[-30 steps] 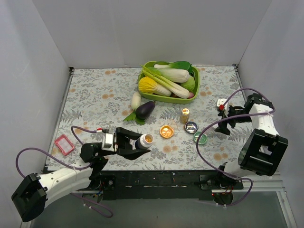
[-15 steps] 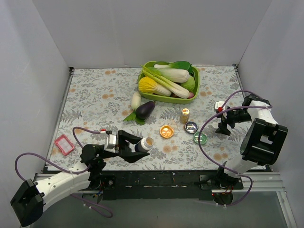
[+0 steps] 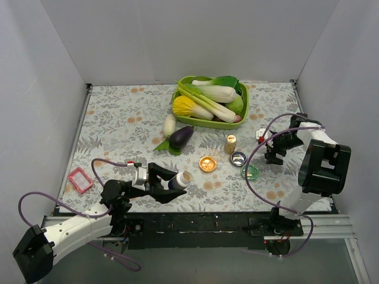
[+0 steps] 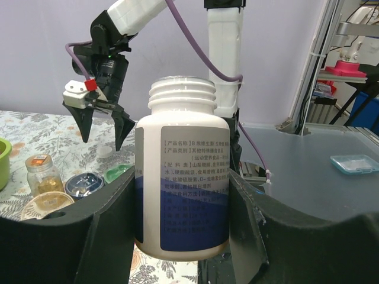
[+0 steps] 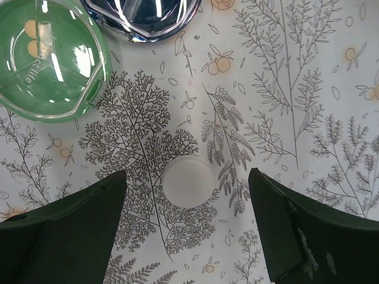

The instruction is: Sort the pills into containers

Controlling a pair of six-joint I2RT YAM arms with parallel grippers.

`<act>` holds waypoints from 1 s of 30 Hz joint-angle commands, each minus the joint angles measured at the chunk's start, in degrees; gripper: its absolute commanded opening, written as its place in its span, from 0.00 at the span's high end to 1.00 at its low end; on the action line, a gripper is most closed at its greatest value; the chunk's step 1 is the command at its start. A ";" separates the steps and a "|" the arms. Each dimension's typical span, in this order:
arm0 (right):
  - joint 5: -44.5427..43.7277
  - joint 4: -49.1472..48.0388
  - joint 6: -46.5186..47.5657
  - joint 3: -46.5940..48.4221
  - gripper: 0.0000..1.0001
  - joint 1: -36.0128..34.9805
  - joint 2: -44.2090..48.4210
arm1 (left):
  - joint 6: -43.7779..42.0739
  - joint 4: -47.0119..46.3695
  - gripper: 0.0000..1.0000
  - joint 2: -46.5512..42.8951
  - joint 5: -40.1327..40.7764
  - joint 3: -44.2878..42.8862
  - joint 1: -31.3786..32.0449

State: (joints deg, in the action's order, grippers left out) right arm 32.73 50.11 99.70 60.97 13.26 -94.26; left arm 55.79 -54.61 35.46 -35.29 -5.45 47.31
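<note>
**A:** The right arm (image 3: 323,160) is in from the right edge of the desk (image 3: 118,118)! A second ago it was already near the dishes, and now its jaws are just right of the green dish (image 5: 59,89).

**B:** And look below them. A flat white disc (image 5: 187,183) lies on the desk between the two black fingers. The jaws are spread wide and grasp nothing.

**A:** Pill or bottle cap?

**B:** Cannot tell. It sits near the green dish, with the blue dish (image 5: 142,18) next door. The orange dish (image 3: 208,164) is further toward the middle, and all three sit toward the near edge.

**A:** And the left arm (image 3: 77,222)?

**B:** Its jaws are clenched on the white pill bottle (image 4: 182,171), which is uncapped with its mouth aimed toward the dishes. Since a second ago that arm has sunk, carrying the bottle slightly lower. The grip is the same.

**A:** So what does that mean for the sort?

**B:** My read is that the right arm is lining up over that disc to pick it. I see only two tan pills in the green dish, so the sorting looks barely begun.
</note>
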 commanded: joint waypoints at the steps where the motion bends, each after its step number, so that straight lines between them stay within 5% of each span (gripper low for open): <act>1: -2.93 0.16 -1.35 3.18 0.14 -1.21 -4.34 | -1.03 1.52 1.00 -1.18 1.19 0.18 -0.20; 18: -8.12 -1.94 -2.14 -0.41 0.39 -1.22 -6.37 | -1.47 3.19 1.00 -1.01 1.27 -0.44 -0.20; 21: -8.03 -1.33 -2.32 -0.33 0.46 -1.22 -6.55 | -1.12 3.19 1.00 -0.83 1.19 -0.44 -0.20; 28: -6.90 2.01 -5.56 0.90 0.82 -1.22 -5.16 | -1.21 4.51 1.00 -0.83 0.75 -0.52 -0.20; 30: -4.88 4.02 -7.58 1.17 0.83 -1.30 -3.22 | -1.21 5.21 1.00 -0.66 0.40 -0.61 -0.20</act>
State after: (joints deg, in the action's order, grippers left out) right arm 25.91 49.52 95.42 61.60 11.97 -100.51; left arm 55.27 -50.54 34.70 -34.74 -5.19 47.31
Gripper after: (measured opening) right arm 0.485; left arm 0.506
